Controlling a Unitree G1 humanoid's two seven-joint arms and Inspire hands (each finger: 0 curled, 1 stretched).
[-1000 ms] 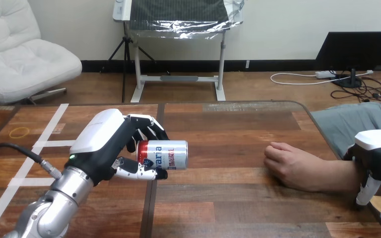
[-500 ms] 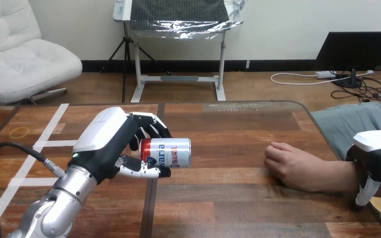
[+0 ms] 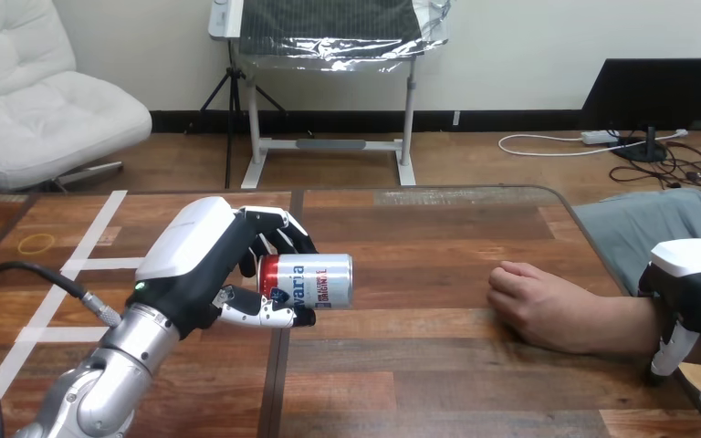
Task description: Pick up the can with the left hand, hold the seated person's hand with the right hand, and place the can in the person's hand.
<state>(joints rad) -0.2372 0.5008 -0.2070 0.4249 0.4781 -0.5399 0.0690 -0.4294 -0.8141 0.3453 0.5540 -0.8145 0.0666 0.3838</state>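
- Brown wooden plank table (image 3: 438, 365): the person's hand (image 3: 534, 306) is rested on it at the right, loosely closed.
- Black, white-shelled left hand (image 3: 203, 274): curled round the red-and-silver cylindrical metal can (image 3: 315, 281), which is held sideways above the table; pickup is judged done.
- Right hand (image 3: 694, 278): set over the person's forearm; its grip cannot be told.
- Handover is judged outstanding: the can is well apart from the person's hand.

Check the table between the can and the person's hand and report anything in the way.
Nothing visible is in the way. The left hand holds the can sideways, and only bare wood of the table lies between it and the person's hand, which rests on the table, fingers curled under.
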